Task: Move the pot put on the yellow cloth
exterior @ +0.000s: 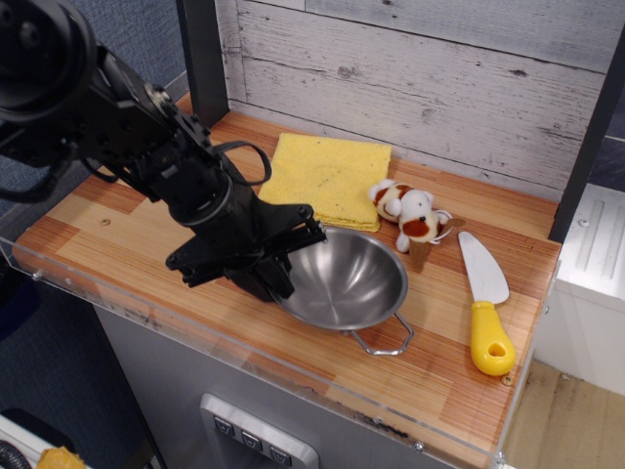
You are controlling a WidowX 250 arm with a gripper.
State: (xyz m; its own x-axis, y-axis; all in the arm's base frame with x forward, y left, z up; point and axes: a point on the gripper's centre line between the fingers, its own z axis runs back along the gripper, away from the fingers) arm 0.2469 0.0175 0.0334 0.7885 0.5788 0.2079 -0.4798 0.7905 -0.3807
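1. The gripper (276, 277) is seen at the left rim of the pot (347, 281), its black fingers closed onto that rim; the exact finger contact is partly hidden by the gripper body.
2. The pot is observed on the wooden counter (117, 230), tilted, with its left side raised at the gripper and its right side low. One wire loop handle (383, 342) is seen at the front right, lying close to the counter surface.
3. The yellow cloth (326, 179) is noted lying flat behind the pot, toward the back wall. The pot's rear rim appears just beside the cloth's front edge; overlap cannot be told.
4. A plush toy (411, 217) is recorded right of the cloth, just behind the pot's right rim.
5. A knife (484, 303) with a yellow handle is noted further right, apart from the pot.
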